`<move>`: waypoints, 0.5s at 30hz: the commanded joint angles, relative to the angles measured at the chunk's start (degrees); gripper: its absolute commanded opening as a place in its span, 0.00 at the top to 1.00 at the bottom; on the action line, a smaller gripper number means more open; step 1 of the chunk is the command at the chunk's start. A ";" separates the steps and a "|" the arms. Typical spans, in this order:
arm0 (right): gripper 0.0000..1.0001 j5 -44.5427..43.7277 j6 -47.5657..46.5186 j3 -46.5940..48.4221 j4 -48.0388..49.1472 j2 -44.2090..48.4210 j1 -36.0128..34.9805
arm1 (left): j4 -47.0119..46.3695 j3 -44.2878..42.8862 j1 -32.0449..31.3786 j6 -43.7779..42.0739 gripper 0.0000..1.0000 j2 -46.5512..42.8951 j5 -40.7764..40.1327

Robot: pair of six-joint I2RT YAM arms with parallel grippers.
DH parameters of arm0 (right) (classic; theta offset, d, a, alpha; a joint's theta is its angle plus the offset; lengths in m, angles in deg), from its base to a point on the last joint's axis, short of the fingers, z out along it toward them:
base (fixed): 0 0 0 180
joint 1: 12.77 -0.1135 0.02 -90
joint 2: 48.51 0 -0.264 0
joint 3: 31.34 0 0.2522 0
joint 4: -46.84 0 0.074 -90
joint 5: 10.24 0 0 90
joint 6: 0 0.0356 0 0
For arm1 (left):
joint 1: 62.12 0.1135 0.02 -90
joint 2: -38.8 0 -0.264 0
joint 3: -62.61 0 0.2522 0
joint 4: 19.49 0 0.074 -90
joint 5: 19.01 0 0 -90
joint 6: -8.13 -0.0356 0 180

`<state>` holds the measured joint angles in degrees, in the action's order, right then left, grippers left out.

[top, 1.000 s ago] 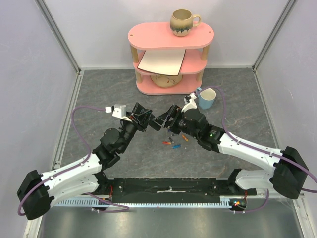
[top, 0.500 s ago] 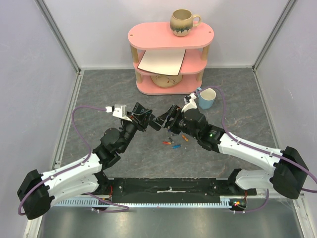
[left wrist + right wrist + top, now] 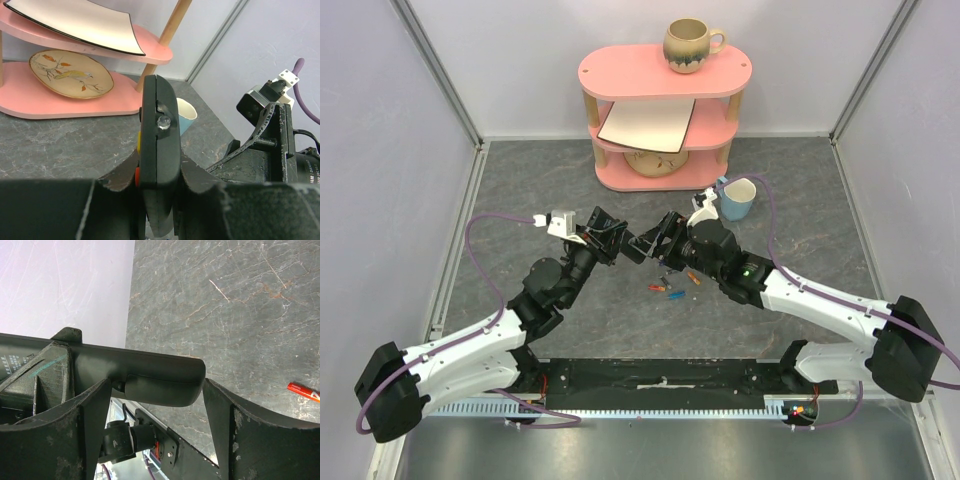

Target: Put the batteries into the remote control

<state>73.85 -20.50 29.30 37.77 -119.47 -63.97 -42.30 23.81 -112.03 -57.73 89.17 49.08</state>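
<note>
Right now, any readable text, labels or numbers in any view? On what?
Nothing legible.
Red battery: print too small to read.
Right arm's black housing: white lettering, cut off and blurred.
Black part at right wrist view's left edge: tiny print, unreadable.

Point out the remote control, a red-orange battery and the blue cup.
remote control (image 3: 158, 150): left wrist view, on its narrow dark edge.
red-orange battery (image 3: 303, 391): right wrist view, mid-body.
blue cup (image 3: 735, 208): top external view, outer wall.
</note>
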 commanded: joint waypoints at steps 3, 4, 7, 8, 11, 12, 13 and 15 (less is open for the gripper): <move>0.18 -1.73 0.55 -0.47 -1.88 1.26 -0.04 | -5.17 -3.26 -0.36 -0.76 0.98 -0.62 0.73; 0.18 -1.73 0.47 -0.47 -1.88 1.35 0.05 | -5.17 -3.26 -0.36 -0.68 0.98 -0.62 0.73; 0.18 -2.08 0.55 -0.47 -2.14 1.52 0.05 | -5.08 -3.26 -0.36 -0.67 0.98 -0.71 0.73; 0.18 -2.17 0.47 -0.47 -2.31 1.79 0.05 | -5.00 -3.26 -0.36 -0.67 0.98 -0.71 0.64; 0.18 -2.52 0.38 -0.64 -2.58 2.23 0.05 | -4.82 -3.26 -0.36 -0.85 0.98 -0.80 0.38; 0.19 -2.53 0.38 -0.73 -2.58 2.32 0.05 | -4.73 -3.26 -0.36 -0.85 0.98 -0.89 0.38; 0.19 -2.53 0.38 -0.90 -2.67 2.49 -0.04 | -4.82 -3.26 -0.36 -0.94 0.98 -0.89 0.38; 0.19 -2.61 0.29 -0.99 -2.67 2.40 0.05 | -4.82 -3.35 -0.36 -0.85 0.98 -0.80 0.38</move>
<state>73.21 -20.48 28.77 36.37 -118.33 -63.97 -42.37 23.40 -112.03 -57.73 89.15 49.10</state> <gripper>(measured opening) 0.814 0.266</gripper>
